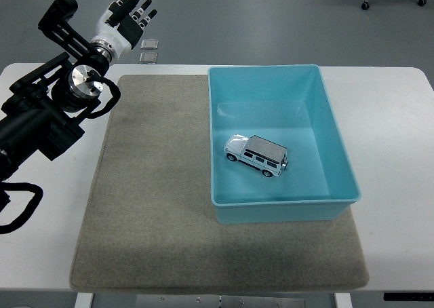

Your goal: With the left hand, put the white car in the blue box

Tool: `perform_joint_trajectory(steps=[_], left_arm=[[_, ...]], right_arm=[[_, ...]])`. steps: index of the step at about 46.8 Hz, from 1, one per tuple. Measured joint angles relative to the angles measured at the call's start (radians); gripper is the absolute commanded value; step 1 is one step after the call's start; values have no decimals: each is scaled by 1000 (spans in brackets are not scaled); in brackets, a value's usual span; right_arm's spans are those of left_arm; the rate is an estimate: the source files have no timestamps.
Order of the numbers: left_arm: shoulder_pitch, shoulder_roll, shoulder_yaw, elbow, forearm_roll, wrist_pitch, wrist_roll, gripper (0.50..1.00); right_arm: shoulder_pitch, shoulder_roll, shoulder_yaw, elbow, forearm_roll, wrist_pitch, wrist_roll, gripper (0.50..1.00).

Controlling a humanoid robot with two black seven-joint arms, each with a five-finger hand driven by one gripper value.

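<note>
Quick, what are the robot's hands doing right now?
Left hand: open, holding nothing, up past the table's far left corner.
Right hand: not in view.

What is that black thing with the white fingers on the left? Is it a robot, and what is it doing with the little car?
Yes, it is a robot's arm. The camera sits high up on the robot, like its eyes, looking down at a white table. The arm comes in from the left and ends in the left hand with five fingers, spread open and holding nothing, raised above the table's far left corner. On the table lies a grey mat, and on the mat stands a blue box. The white car sits inside the box, so that job looks done. The robot's other arm is not in the picture.
</note>
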Motion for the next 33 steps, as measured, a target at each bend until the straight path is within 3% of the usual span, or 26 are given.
perform_joint_trajectory(steps=[6,33], left_arm=[[0,5,-1,2,1,-30,0,996],[2,39,0,13,2,-35,1,996]], right_arm=[[0,0,0,0,0,0,0,936],[0,0,0,0,0,0,0,936]])
